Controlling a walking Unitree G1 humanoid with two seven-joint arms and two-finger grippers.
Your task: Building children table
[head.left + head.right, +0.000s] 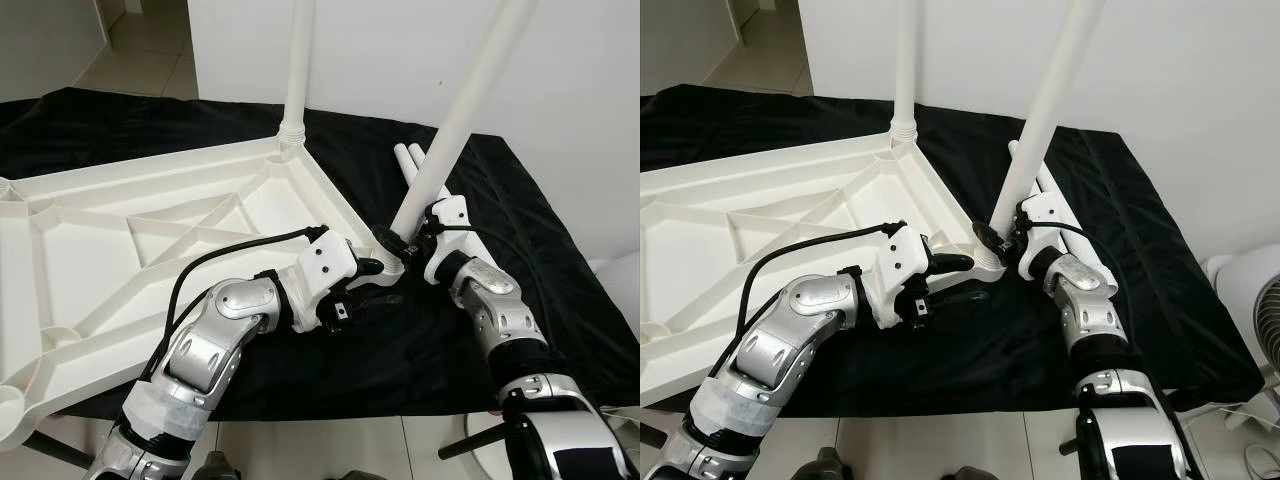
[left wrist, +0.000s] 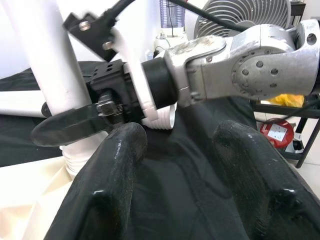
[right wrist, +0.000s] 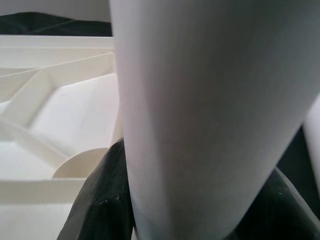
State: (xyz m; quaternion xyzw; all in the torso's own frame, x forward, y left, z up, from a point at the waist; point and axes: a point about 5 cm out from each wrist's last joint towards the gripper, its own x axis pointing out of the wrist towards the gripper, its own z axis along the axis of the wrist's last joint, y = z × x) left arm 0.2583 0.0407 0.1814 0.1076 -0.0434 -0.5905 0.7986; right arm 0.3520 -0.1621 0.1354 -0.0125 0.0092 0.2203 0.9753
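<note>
My right hand (image 1: 992, 238) grips leaning white plastic tube leg (image 1: 470, 105) at upturned white ribbed tabletop's (image 1: 130, 240) 3 o'clock corner; left hand (image 1: 372, 283) open, empty, just beside.

The tops of the two white plastic table legs, the upright one (image 1: 298, 70) and the leaning one (image 1: 468, 100), are cut off by the upper picture edge. The ribbed white plastic tabletop (image 1: 120, 230), lying upside down, is cropped at the left edge. The leaning leg's lower end is partly hidden behind the right gripper (image 1: 400, 243), and the socket beneath it cannot be made out.
</note>
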